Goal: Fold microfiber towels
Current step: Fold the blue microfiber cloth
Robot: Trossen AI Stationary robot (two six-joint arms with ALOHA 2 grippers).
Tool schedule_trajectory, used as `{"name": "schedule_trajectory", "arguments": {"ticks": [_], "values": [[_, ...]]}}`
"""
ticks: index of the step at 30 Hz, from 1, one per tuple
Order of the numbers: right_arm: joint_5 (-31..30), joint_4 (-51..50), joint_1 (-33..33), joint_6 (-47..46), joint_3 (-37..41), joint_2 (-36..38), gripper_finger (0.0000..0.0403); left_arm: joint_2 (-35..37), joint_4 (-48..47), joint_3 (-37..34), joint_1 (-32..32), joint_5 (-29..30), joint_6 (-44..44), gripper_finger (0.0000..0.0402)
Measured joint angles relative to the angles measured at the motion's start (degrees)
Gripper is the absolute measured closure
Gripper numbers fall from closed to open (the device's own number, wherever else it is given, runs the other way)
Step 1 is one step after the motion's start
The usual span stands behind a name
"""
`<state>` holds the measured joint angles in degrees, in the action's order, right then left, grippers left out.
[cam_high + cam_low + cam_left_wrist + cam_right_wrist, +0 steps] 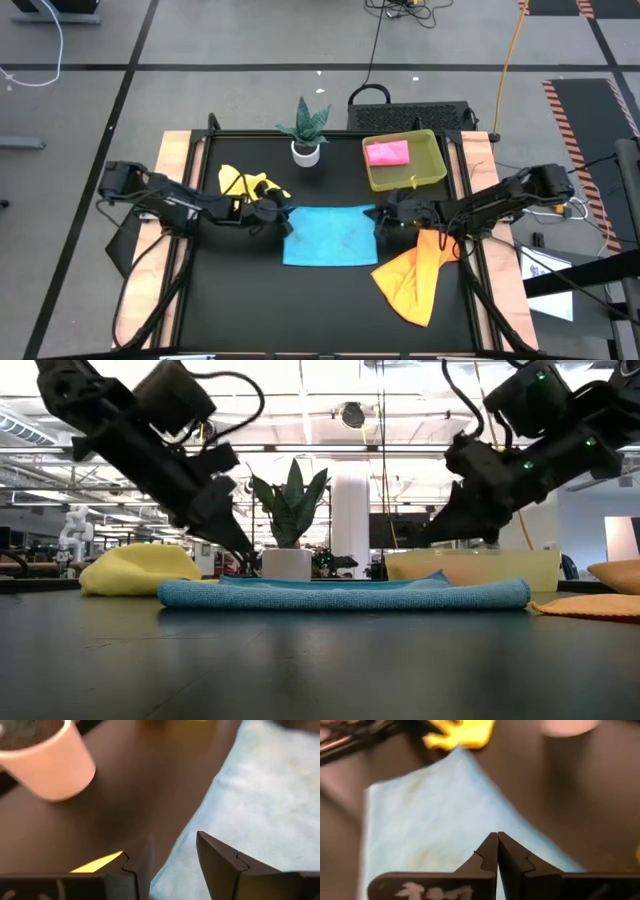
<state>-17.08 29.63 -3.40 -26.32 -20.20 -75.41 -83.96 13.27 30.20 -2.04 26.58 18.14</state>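
Note:
A light blue towel (330,235) lies flat as a rectangle at the table's middle and shows as a thick pad in the low view (345,595). My left gripper (283,218) hovers open just above its left edge (200,820). Over the towel's right edge, my right gripper (380,220) is shut and hangs clear of the cloth (430,820). A crumpled yellow towel (250,185) lies behind my left arm. An orange towel (415,275) lies bunched at the front right. A pink towel (388,152) sits folded in the tray (435,175).
A potted plant in a white pot (306,150) stands behind the blue towel, close to my left gripper. The yellow-green tray stands at the back right. Bare black tabletop (300,310) stretches in front of the blue towel.

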Motion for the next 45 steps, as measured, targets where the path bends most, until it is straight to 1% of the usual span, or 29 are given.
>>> {"name": "schedule_trajectory", "arguments": {"ticks": [2, 4, 9, 11, 14, 16, 19, 21, 24, 26, 28, 31, 33, 35, 38, 39, 41, 43, 45], "values": [[3.7, -0.3, -0.7, 0.0, 0.0, -0.9, 0.0403, -1.9, 0.6, 0.1, 1.3, -1.7, 0.0, 0.0250], [5.7, 0.5, -1.6, -0.8, 0.0, -2.6, 0.0403, -3.6, 0.1, -0.1, 2.2, -2.6, 0.0, 0.0250], [9.1, 1.9, -3.5, -1.5, 0.0, -7.7, 0.0403, -10.2, 5.6, 0.0, 3.9, -2.6, -0.6, 0.0250], [11.6, 3.0, -4.1, -1.5, 0.0, -9.5, 0.0403, -12.7, 8.3, 0.1, 4.6, -2.6, -1.2, 0.0250], [15.8, 4.2, -5.4, -1.5, -0.1, -12.0, 0.0403, -13.5, 9.5, 0.1, 5.7, -2.6, -1.5, 0.0250], [17.3, 4.3, -7.0, -1.5, -0.9, -13.3, 0.0403, -12.8, 9.4, 0.0, 6.1, -2.6, -2.4, 0.0250], [17.6, 4.2, -10.4, -1.5, -2.8, -14.9, 0.0403, -9.3, 9.8, 0.1, 6.2, -2.6, -3.7, 0.0250], [19.8, 3.6, -12.7, -1.5, -4.7, -16.2, 0.0403, -6.7, 9.1, 0.0, 5.7, -2.8, -4.2, 0.0250], [21.9, 2.2, -15.1, -0.4, -7.9, -17.9, 0.0403, -4.0, 10.0, 0.0, 4.3, -5.1, -4.3, 0.0250], [21.4, 0.4, -16.1, 2.6, -9.6, -18.0, 0.0403, -3.2, 10.9, 0.0, 3.0, -7.6, -4.3, 0.0250], [18.3, 0.0, -16.6, 5.6, -10.4, -17.3, 0.0403, -3.2, 11.3, 0.0, 1.3, -10.2, -4.2, 0.0250], [8.0, 0.0, -16.5, 6.9, -10.7, -15.1, 0.0403, -4.6, 11.4, 0.0, -1.7, -12.8, -2.8, 0.0250], [1.4, -2.6, -16.0, 6.3, -10.8, -13.7, 0.0403, -6.0, 10.8, 0.0, -3.5, -14.2, -1.7, 0.0250], [-2.0, -6.8, -15.2, 4.8, -10.8, -13.1, 0.0403, -7.8, 10.9, 0.0, -5.3, -15.5, -1.1, 0.0250], [-2.6, -13.2, -13.7, 1.2, -10.7, -13.0, 0.0403, -10.8, 10.9, 0.0, -7.0, -16.1, -1.0, 0.0250], [-2.5, -15.1, -13.6, -0.4, -10.7, -13.3, 0.0403, -11.8, 10.8, 0.0, -7.1, -15.6, -0.8, 0.0250], [-1.9, -17.0, -13.8, -3.3, -10.7, -14.0, 0.0403, -13.1, 11.1, 0.1, -6.8, -12.8, -0.4, 0.0250], [-0.1, -15.4, -14.9, -5.7, -10.7, -14.8, 0.0403, -13.9, 11.4, 0.1, -5.6, -9.6, -1.2, 0.0250], [1.3, -11.8, -16.7, -7.5, -10.8, -16.5, 0.0403, -13.8, 11.5, 0.1, -3.9, -6.7, -3.8, 0.0250]]}}
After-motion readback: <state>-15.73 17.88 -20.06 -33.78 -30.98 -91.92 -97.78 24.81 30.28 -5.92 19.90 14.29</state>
